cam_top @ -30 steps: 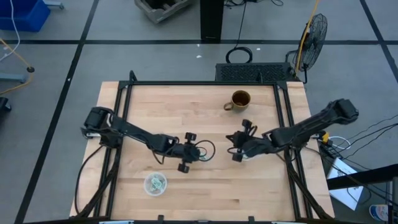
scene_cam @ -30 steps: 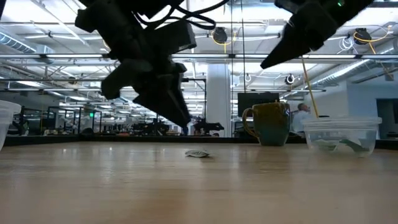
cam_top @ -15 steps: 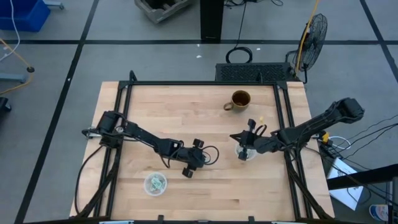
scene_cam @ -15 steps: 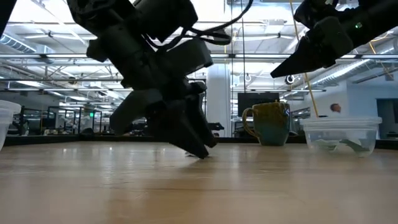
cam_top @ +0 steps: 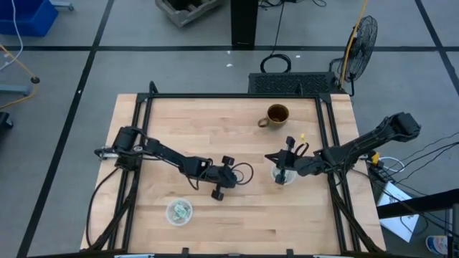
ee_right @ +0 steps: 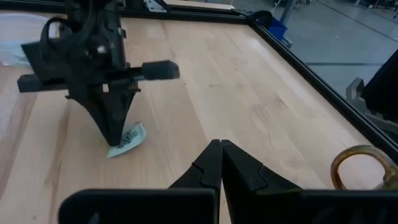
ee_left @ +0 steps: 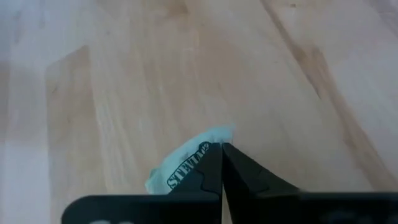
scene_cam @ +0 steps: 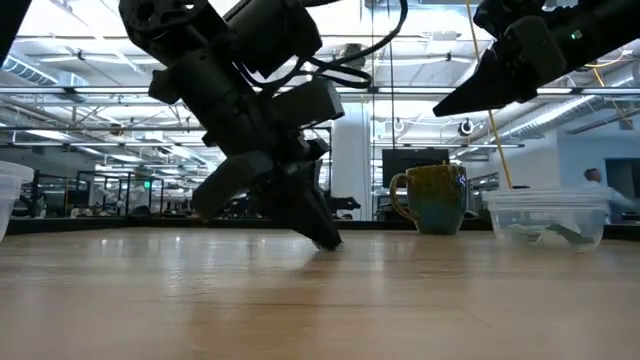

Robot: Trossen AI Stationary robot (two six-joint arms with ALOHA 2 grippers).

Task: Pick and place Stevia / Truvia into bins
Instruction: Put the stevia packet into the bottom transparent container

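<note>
A pale green Stevia packet (ee_left: 180,171) lies on the wooden table near its middle, also seen in the right wrist view as the packet (ee_right: 127,138). My left gripper (cam_top: 226,176) stands on it with its fingertips down at the table, shut on the packet. My right gripper (cam_top: 281,170) hovers shut above the right clear cup (cam_top: 284,178), which holds packets. The left clear cup (cam_top: 179,211) near the front edge holds several packets. In the low view my left gripper (scene_cam: 325,240) hides the packet. My left gripper pinches the packet between its two fingertips at one edge near a corner (ee_left: 208,148). The fingers come from above, pointing down with a marked slant. The rest of the packet lies flat on the table beside the fingertips.
A brown mug (cam_top: 276,115) stands toward the far edge, right of centre. A black frame (cam_top: 215,97) runs round the table. Bare wood lies between the two cups and along the front.
My left gripper has moved a little toward the table's right edge, come down until its fingertips reach the table at the packet, and shut on it. My right gripper has shifted slightly toward the right edge, staying shut above the right cup.
</note>
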